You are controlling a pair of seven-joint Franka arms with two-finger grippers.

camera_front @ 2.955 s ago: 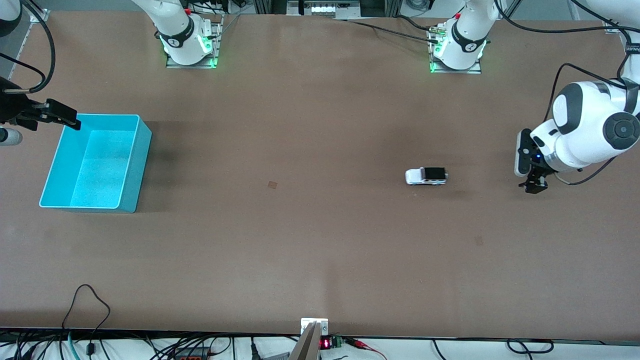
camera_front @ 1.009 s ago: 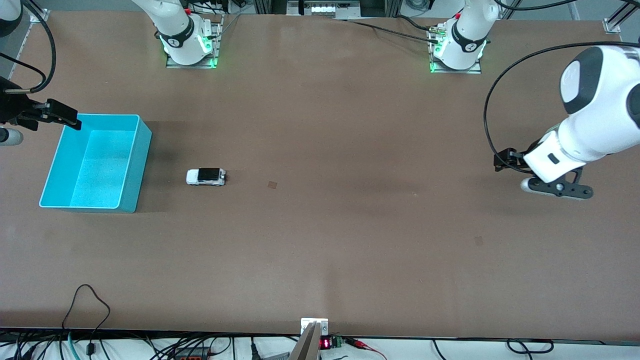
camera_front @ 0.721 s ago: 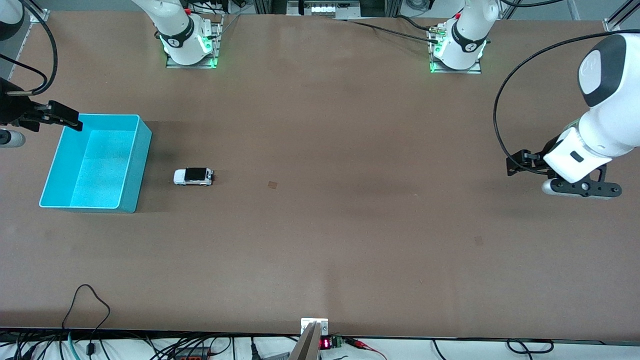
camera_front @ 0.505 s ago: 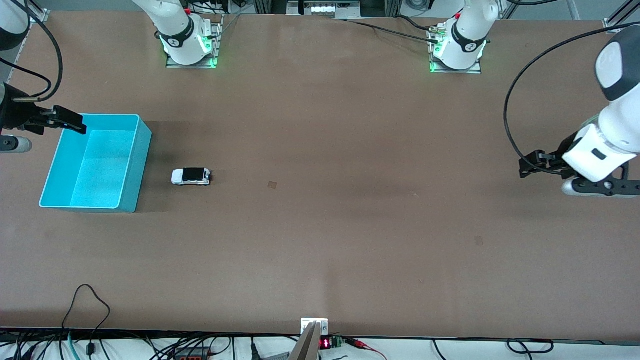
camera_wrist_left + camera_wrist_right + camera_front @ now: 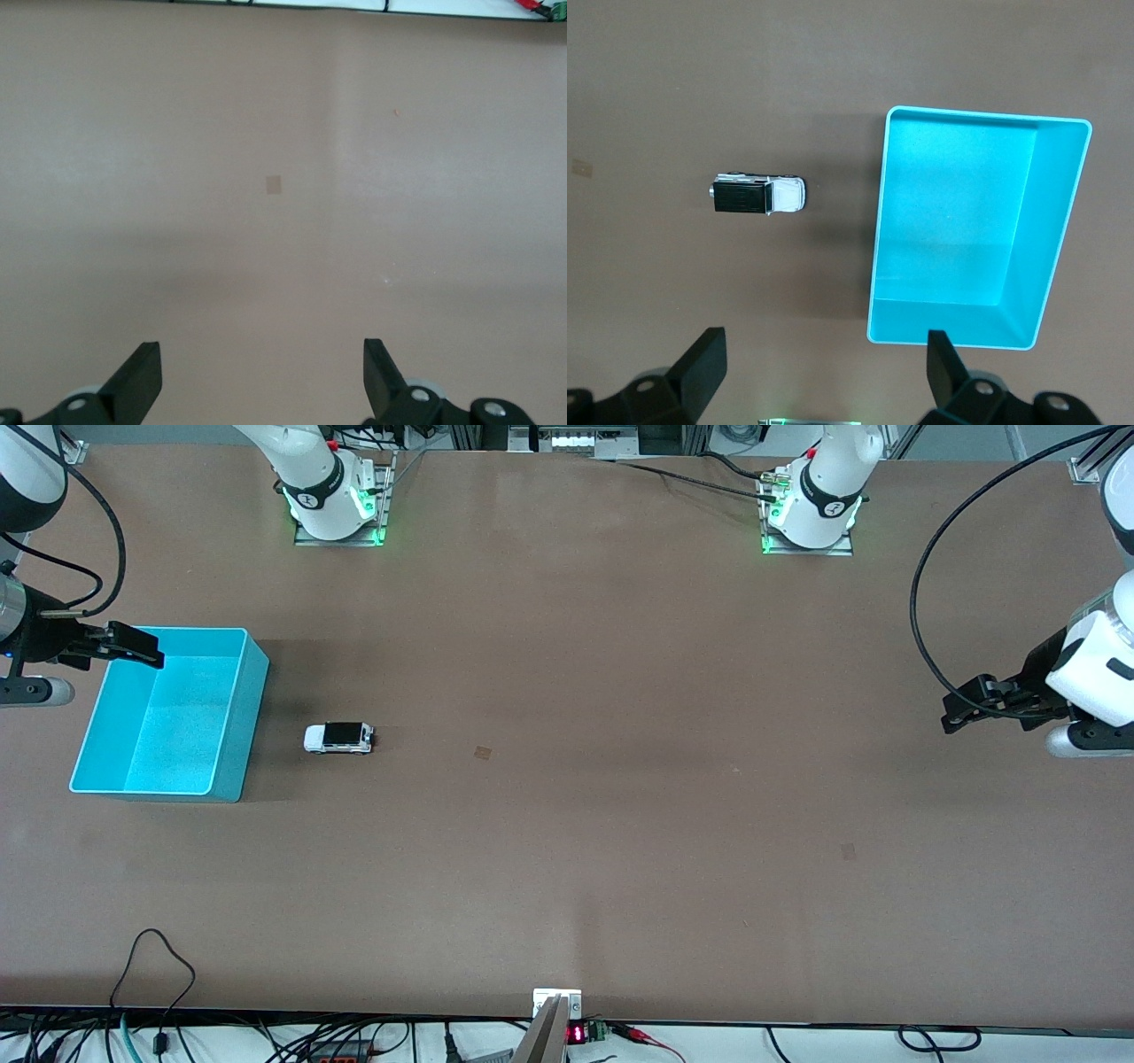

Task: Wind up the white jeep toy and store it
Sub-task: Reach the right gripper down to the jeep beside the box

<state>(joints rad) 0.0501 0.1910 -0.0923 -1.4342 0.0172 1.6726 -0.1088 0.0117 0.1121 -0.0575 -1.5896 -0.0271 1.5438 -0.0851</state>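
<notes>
The right gripper [image 5: 133, 646] hangs with fingers apart over the rim of the open turquoise plastic bin [image 5: 232, 717]. The small white jeep toy [image 5: 338, 738] with a black roof stands on the brown table [image 5: 567, 850] just beside that bin, toward the left arm's end. The left gripper [image 5: 961, 707], fingers spread and empty, hovers over bare table well apart from the toy.

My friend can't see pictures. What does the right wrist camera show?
A tiny white jeep toy with a black top sits on a brown table beside an empty turquoise bin, not touching it. The right gripper hangs open above them.
</notes>
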